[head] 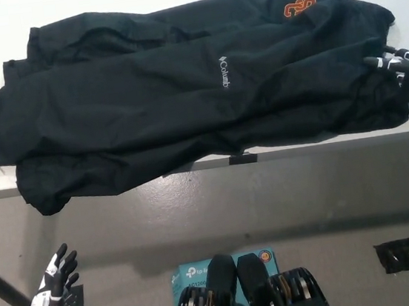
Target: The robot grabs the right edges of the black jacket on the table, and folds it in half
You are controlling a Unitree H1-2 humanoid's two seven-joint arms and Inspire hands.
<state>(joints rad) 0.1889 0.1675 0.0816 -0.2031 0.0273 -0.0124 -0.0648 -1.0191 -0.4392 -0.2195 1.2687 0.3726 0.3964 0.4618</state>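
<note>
A black jacket lies spread across the white table, with a white logo on the chest and an orange logo near the far right. One lower corner hangs over the front edge at the left. My black right hand comes in from the picture's right, its fingers spread and lying on the jacket's right edge; no cloth shows pinched between them. My white left hand rests low at the lower left, below the table, fingers apart and holding nothing.
A small black clamp sits on the table's front edge. On the grey floor below are a teal box and a black bracket. A dark table leg slants at the lower left.
</note>
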